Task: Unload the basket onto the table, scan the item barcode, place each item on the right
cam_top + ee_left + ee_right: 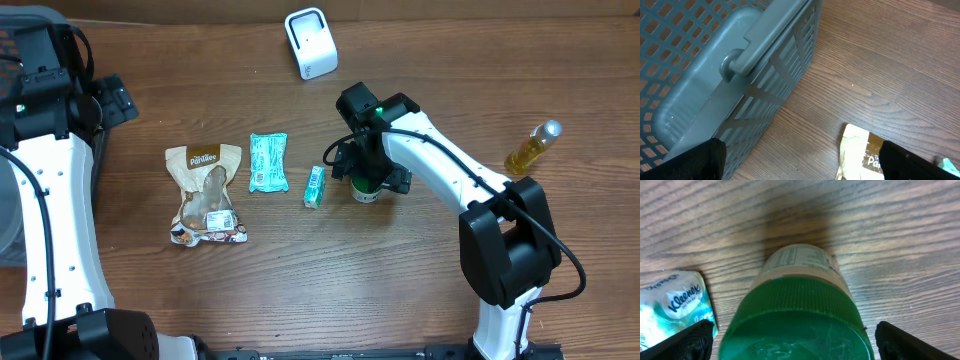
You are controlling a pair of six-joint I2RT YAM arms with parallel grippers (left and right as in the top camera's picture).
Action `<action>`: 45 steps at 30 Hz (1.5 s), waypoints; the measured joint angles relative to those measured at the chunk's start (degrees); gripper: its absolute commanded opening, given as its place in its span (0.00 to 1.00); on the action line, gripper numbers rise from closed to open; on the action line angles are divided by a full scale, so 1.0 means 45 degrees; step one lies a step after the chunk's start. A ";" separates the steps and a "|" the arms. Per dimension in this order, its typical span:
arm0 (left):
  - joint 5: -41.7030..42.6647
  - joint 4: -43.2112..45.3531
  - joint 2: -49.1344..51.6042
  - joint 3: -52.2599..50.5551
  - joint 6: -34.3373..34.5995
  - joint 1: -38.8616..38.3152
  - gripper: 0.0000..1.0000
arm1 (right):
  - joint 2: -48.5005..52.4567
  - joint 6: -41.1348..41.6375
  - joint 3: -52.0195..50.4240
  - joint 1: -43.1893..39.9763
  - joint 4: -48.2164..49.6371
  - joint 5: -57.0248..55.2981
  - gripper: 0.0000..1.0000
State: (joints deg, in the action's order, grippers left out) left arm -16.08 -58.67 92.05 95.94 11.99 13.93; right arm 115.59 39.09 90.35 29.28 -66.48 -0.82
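- Wooden table is filling every view.
- Only the left wrist and overhead views are showing a grey basket; left gripper is gaping, empty.
- Right gripper is straddling a green-lidded jar, jaws spread.

Both arms are the same build: chunky white shells on the long links, matte black housings at the joints. The right arm, middle-right of the overhead shot, has a tiny green light glowing on its black wrist block, and a thin black cable loops off the big black joint at lower right. The left arm, down the left edge, has its own black lead running along the white shell. In the wrist views the fingers are plain matte black wedges in the bottom corners.
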 measured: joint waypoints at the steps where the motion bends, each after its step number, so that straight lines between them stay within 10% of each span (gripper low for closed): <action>1: 0.0000 0.0000 0.0000 0.0000 0.0000 -0.0005 1.00 | 0.0000 0.0078 -0.0034 -0.0015 0.0010 0.0039 1.00; 35: 0.0000 0.0000 0.0000 0.0000 0.0000 -0.0005 1.00 | 0.1069 0.1637 -0.0199 -0.0656 0.0199 0.0617 0.56; 45: 0.0000 0.0000 0.0000 0.0000 0.0000 -0.0005 0.99 | 0.1098 0.0549 0.1404 -0.2229 -0.2438 0.4760 0.44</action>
State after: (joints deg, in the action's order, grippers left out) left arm -16.08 -58.67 92.05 95.94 11.99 13.91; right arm 120.53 41.56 96.66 19.25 -77.45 20.60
